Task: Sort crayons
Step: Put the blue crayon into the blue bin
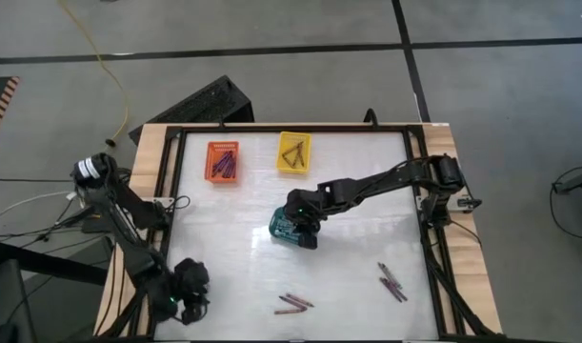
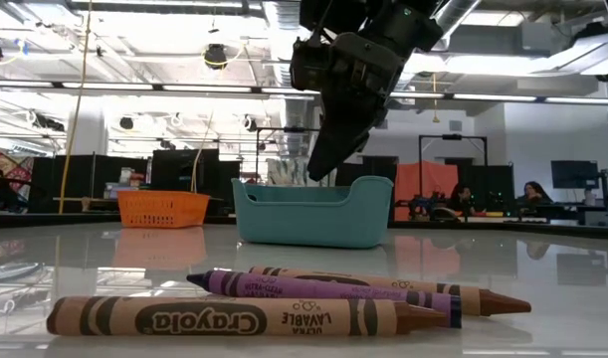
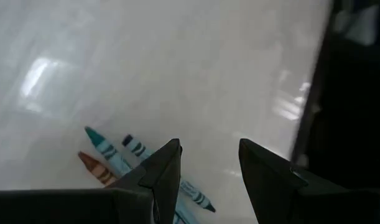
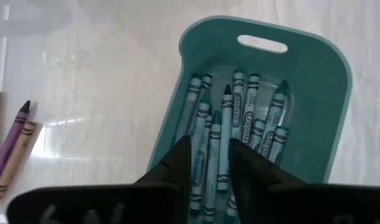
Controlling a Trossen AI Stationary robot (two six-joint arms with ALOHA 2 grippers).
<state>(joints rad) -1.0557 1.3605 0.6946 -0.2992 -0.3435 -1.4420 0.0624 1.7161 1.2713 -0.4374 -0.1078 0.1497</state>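
A glossy white table, framed in black rail on a wooden base, sits on a grey floor, and the low view looks past it into a bright workshop with desks and seated people far back. Three small baskets stand on it so each colour has its own home: the orange basket at about eleven o'clock holds purplish crayons, the yellow basket at twelve holds brownish ones, and the teal basket near the centre holds a packed row of teal crayons lying lengthwise. The right arm reaches in from the three o'clock edge, stretched long and low across the table, its wrist bent down so that the right gripper hangs just above the teal basket; its fingers stand slightly apart with nothing between them, which looks like a drop just made into the matching basket. Unsorted crayons remain on the table: a loose group of two brown crayons and a purple one at about six o'clock and another small cluster toward five. The left arm waits folded at the seven o'clock corner, its left gripper pointed down at the table with fingers spread and empty, right over a teal, a brown and a dark-banded crayon lying side by side. By my reading the sorting is well along but unfinished.
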